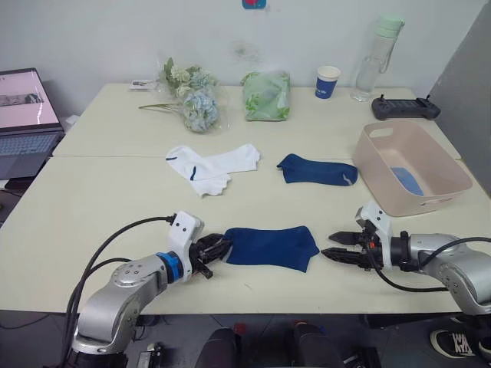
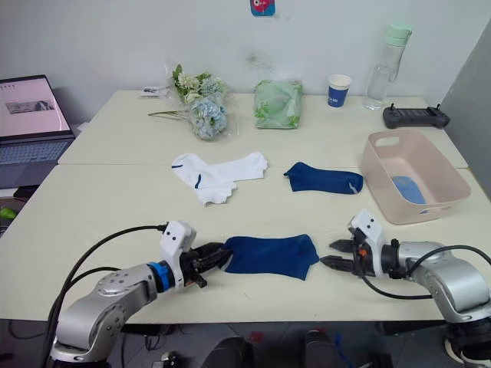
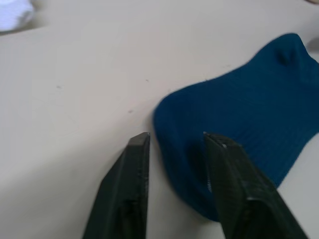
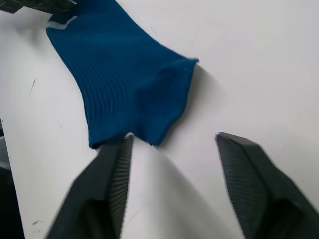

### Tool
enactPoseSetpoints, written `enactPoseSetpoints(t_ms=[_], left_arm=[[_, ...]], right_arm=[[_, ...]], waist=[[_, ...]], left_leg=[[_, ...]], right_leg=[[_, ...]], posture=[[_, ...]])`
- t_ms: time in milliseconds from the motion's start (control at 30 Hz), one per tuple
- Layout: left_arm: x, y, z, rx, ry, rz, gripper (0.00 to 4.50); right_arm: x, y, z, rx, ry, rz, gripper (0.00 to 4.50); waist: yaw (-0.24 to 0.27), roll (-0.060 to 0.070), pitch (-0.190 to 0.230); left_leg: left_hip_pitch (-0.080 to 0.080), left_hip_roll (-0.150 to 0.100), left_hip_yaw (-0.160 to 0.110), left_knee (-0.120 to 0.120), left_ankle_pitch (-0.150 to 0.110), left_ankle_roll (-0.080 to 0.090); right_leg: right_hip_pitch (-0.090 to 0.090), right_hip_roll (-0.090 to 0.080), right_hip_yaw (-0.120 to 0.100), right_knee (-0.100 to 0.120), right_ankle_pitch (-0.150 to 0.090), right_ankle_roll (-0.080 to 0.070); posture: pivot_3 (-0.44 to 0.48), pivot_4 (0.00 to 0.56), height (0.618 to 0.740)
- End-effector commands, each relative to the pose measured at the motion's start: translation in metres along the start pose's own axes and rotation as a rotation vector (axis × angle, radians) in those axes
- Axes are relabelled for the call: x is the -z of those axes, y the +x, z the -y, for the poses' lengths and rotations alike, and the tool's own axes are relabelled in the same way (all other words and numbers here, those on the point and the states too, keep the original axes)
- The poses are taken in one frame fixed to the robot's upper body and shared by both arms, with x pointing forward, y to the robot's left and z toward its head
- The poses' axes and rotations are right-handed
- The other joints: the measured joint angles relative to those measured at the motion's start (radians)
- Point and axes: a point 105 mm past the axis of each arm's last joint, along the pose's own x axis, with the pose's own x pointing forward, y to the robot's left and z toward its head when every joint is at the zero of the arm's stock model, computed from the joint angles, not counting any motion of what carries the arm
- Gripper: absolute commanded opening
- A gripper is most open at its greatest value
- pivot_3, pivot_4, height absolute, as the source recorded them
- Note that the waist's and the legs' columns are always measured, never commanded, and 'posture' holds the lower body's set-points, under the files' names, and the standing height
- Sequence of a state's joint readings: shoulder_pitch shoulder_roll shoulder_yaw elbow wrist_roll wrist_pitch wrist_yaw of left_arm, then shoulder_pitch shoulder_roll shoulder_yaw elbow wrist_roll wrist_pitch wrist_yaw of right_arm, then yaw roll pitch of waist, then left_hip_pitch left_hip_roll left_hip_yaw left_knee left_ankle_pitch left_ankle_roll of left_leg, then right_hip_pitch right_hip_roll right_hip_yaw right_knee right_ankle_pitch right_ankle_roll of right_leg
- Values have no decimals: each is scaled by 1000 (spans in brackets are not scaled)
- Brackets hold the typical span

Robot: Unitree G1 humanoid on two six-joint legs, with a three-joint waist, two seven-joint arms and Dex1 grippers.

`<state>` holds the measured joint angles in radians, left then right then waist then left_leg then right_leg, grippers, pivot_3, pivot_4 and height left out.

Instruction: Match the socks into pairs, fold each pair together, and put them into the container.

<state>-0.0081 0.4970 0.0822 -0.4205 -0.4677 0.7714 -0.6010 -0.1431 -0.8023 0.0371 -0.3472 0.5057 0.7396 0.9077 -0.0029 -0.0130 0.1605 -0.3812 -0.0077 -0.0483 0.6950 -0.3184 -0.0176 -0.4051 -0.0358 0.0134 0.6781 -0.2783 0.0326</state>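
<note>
A dark navy sock [image 1: 268, 247] lies flat near the table's front edge. My left gripper [image 1: 217, 249] is at its left end, open, and the sock's edge [image 3: 239, 114] sits between its fingers. My right gripper [image 1: 337, 247] is open just right of the sock's other end [image 4: 124, 79], not touching it. Farther back lie a second navy sock [image 1: 318, 170] and two white socks [image 1: 211, 166], overlapping each other. The pale pink container [image 1: 383, 165] stands at the right with a light blue sock [image 1: 406, 180] inside.
Along the table's far side are a bunch of flowers [image 1: 192, 96], a pale green bag [image 1: 267, 96], a paper cup [image 1: 327, 81], a water bottle [image 1: 376, 57] and a black controller [image 1: 405, 107]. An open laptop [image 1: 27, 123] sits at the far left.
</note>
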Motion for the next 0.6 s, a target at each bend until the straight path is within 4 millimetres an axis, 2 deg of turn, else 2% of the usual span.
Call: enactPoseSetpoints(t_ms=[33,167,267,400,600], left_arm=[[-22,-12,-13,-17,82,74,3005],[-22,-31,-5,187,409,19,4240],[-21,-37,4,329,591,-3,4240],[-10,-38,18,487,796,-36,4240],[6,-17,20,517,989,-37,4240]], right_arm=[[-12,3,-20,-93,-191,42,3818],[-10,12,-38,-227,-432,35,3818],[-3,17,-47,-308,-551,20,3818],[10,22,-49,-357,-647,-22,3818],[13,36,-46,-346,-682,-29,3818]], waist=[[-1,0,0],[-4,0,0],[-2,0,0],[1,0,0],[0,0,0]], left_leg=[[0,0,0,0,0,0],[1,0,0,-1,0,0],[1,0,1,-1,0,-1],[1,0,1,-1,0,-1],[1,0,1,-1,0,0]], right_leg=[[0,0,0,0,0,0],[0,0,0,0,0,0],[0,0,0,-1,0,0],[1,0,0,-3,0,0],[0,0,0,-1,0,0]], posture=[[0,150,740],[0,150,740],[0,150,740],[0,150,740],[0,150,740]])
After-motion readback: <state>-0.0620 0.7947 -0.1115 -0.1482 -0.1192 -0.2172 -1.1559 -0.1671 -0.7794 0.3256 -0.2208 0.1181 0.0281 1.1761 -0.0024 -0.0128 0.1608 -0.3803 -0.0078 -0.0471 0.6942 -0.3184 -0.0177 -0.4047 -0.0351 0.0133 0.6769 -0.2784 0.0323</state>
